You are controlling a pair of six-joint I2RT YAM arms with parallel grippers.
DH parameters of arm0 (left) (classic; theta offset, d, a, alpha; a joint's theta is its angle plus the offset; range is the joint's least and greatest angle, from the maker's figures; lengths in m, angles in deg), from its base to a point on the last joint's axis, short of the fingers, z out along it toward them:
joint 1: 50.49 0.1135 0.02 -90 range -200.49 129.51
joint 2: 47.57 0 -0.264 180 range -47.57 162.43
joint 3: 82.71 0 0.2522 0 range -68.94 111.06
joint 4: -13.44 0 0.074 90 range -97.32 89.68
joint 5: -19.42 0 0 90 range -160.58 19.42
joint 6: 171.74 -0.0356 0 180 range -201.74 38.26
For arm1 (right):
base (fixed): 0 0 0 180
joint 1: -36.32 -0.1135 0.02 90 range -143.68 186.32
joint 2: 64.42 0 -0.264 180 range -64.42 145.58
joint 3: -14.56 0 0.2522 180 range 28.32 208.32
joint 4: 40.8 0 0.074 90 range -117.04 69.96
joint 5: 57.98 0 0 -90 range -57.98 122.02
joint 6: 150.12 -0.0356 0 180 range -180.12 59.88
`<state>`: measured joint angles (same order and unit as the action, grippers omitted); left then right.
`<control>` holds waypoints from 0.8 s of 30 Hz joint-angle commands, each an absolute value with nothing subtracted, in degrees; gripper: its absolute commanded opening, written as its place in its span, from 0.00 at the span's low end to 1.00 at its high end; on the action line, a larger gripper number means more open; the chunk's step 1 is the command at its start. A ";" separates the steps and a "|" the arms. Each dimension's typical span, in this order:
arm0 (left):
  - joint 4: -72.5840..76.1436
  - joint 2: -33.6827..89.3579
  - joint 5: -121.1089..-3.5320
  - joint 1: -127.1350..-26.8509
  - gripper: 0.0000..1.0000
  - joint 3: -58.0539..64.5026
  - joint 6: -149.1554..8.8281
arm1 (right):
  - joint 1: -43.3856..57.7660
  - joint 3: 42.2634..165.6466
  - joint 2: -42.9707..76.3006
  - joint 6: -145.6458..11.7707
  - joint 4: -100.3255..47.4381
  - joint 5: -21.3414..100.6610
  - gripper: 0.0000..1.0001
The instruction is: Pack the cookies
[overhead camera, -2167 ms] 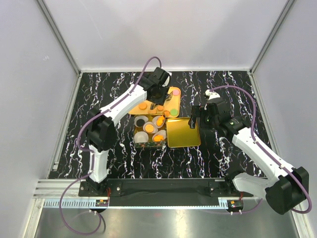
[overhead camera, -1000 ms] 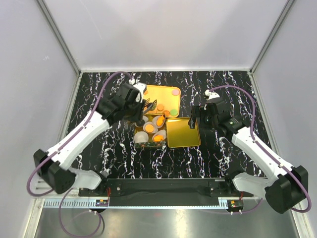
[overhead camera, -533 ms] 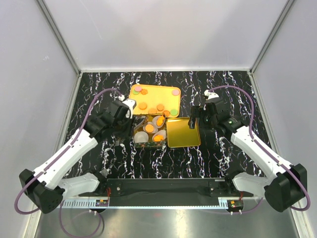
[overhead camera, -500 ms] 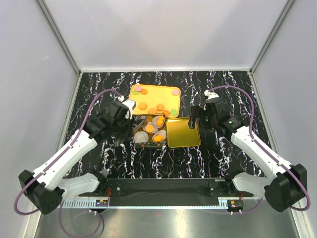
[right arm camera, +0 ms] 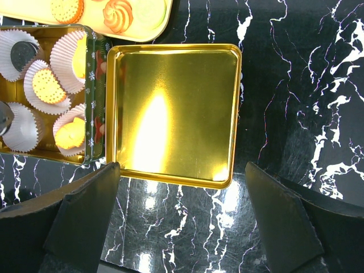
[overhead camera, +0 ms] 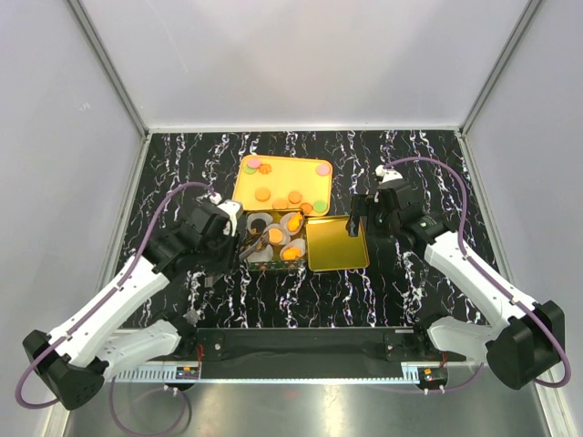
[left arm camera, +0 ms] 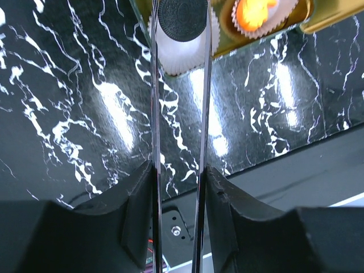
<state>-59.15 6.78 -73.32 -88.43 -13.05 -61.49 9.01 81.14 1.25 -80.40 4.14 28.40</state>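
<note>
L arm's swung back from the flat yellow tray (overhead camera: pixel 287 173) at 12 to the 9 o'clock side of the green-walled gold tin (right arm camera: pixel 98 102). Left gripper (left arm camera: pixel 176 187) is clenched on thin metal tweezers (left arm camera: pixel 154 102), w/ the tips pinching a black round cookie (left arm camera: pixel 182 17) over a white pleated paper cup (left arm camera: pixel 176 57). Right gripper (right arm camera: pixel 182 193) is spread wide over the square gold lid (right arm camera: pixel 170 114), same as before.

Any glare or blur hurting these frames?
Right wrist: hot glare patch on the gold lid. Left wrist: light streaks on the marble table, orange cookie blown out, tweezers sharp. Top external: evenly lit, sharp.
</note>
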 commanded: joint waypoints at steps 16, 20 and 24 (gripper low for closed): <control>-57.63 4.38 -72.16 -90.66 0.41 -15.42 -57.22 | 9.16 82.55 -0.17 -79.81 3.20 27.89 1.00; -57.45 4.64 -72.25 -90.66 0.42 -15.33 -57.22 | 9.16 82.55 -0.34 -79.72 3.11 27.80 1.00; -57.54 4.64 -72.69 -90.75 0.42 -14.98 -57.31 | 9.16 82.55 -0.43 -79.72 3.20 27.71 1.00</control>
